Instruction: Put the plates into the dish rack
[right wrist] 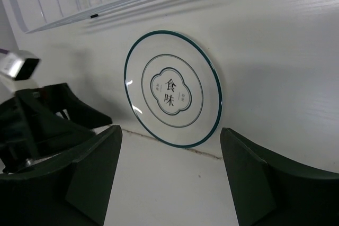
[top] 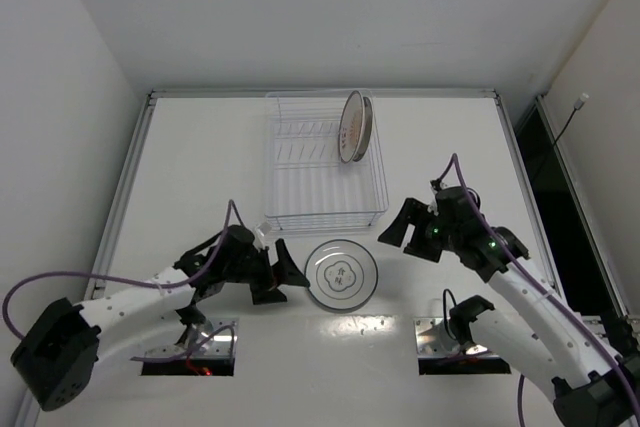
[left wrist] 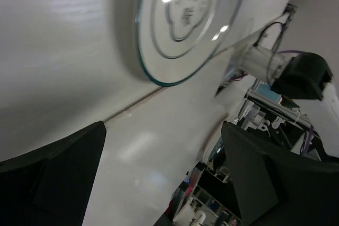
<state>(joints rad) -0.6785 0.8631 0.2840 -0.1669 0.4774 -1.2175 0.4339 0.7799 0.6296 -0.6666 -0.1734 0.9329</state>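
Note:
A white plate with grey rings [top: 341, 274] lies flat on the table just in front of the dish rack [top: 322, 160]; it also shows in the left wrist view [left wrist: 185, 19] and the right wrist view [right wrist: 172, 89]. An upright plate with an orange centre [top: 352, 126] stands in the rack's back right. The dark blue rimmed plate is the white one on the table. My left gripper [top: 284, 276] is open and empty just left of the white plate. My right gripper [top: 405, 230] is open and empty to the plate's upper right.
The wire rack's near edge [right wrist: 106, 3] shows in the right wrist view. The left gripper [right wrist: 47, 115] also appears there. Two metal base plates [top: 190, 345] [top: 455, 337] sit at the table's near edge. White walls enclose the table.

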